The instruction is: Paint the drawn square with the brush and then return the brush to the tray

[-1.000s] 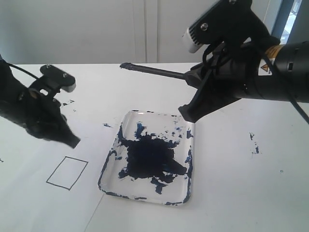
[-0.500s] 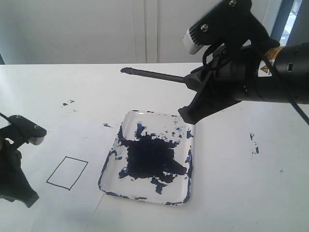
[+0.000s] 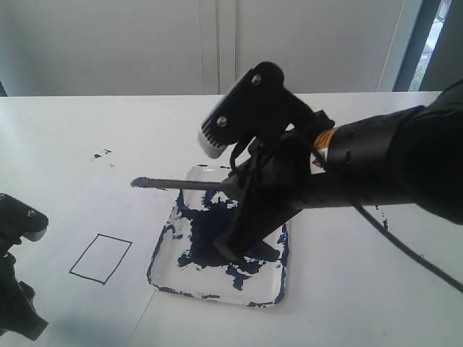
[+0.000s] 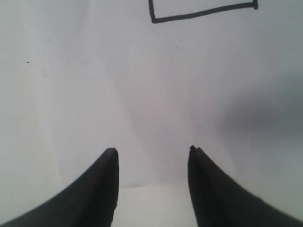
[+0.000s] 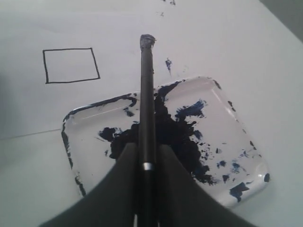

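My right gripper (image 5: 147, 147) is shut on the brush (image 5: 147, 94), a long thin black stick lying between its fingers. In the exterior view the right gripper (image 3: 239, 217) hangs over the tray (image 3: 282, 289), and the brush (image 3: 181, 183) points left with its dark tip past the tray's left rim. The tray (image 5: 227, 127) is white with a big dark blue blot. The drawn square (image 3: 101, 258) is a blank black outline on white paper, left of the tray. My left gripper (image 4: 152, 151) stands open above bare paper near the square (image 4: 203, 12), holding nothing.
Small stray paint specks (image 3: 101, 154) mark the table behind the paper, and more (image 3: 381, 220) lie right of the tray. The paper sheet (image 3: 87, 210) covers the front left. The left arm (image 3: 18, 303) sits at the front left corner.
The right arm has come down and to the left with the brush, still well above the tray. The left arm has dropped toward the front left corner.
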Controlling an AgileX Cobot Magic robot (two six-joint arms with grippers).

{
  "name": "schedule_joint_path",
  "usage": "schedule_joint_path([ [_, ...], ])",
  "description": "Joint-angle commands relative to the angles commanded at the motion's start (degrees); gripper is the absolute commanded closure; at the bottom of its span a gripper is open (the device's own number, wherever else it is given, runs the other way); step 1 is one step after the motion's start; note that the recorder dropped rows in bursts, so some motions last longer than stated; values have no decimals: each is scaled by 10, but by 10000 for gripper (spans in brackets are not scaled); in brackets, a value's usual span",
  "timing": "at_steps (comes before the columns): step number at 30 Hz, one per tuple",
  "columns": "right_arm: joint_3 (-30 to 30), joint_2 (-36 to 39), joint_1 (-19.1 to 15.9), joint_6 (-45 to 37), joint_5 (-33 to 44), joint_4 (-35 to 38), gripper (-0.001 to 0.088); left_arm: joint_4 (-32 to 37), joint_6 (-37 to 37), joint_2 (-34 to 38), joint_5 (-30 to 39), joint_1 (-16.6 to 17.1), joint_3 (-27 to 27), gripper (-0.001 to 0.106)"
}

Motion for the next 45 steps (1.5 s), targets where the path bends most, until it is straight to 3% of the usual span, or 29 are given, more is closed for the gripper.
schedule_joint_path([
  [14, 0, -5, 80, -26, 34, 0, 868, 0, -30, 30, -44, 0, 18, 587],
  [33, 0, -5, 85, -26, 26, 0, 868, 0, -53, 88, -69, 0, 22, 586],
  [45, 0, -5, 85, -26, 26, -2, 868, -16, -55, 72, -61, 0, 22, 586],
])
